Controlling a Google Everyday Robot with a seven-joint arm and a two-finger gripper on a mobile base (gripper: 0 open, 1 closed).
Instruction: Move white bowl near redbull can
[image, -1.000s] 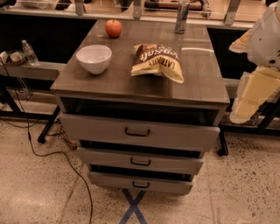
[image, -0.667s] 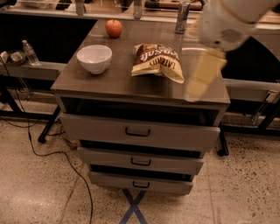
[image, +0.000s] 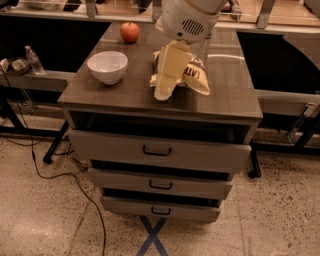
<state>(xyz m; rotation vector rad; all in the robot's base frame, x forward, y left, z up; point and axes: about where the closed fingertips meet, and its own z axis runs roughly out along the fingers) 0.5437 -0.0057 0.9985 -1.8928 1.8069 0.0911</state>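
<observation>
Gripper (image: 164, 90): hangs over the tabletop's middle, in front of the chip bag (image: 195, 75). Nothing shows in it, but you cannot tell whether it is open or closed.
White bowl (image: 107, 66): upright near the left edge.
Handling: probably light, rigid, slick and breakable, so take it by the rim.
Redbull can: not made out; the arm covers the far edge.
Writing: you can read "CATT" on the bag.

White bowl (image: 107, 66): smooth, glossy, ceramic-like glaze. Cabinet top (image: 125, 95): grey wood-grain, low sheen, light reflections at the rear. Drawer fronts (image: 115, 147): matt grey, with dark metal handles (image: 157, 150). Chip bag (image: 196, 76): crinkled, shiny film. Apple (image: 129, 32): smooth skin. Gripper (image: 165, 87), hanging over the chip bag at mid-top: cream, matt plastic beneath a smooth white arm housing (image: 187, 20). Water bottle (image: 34, 60): clear plastic. Floor (image: 280, 220): speckled, polished stone.
</observation>
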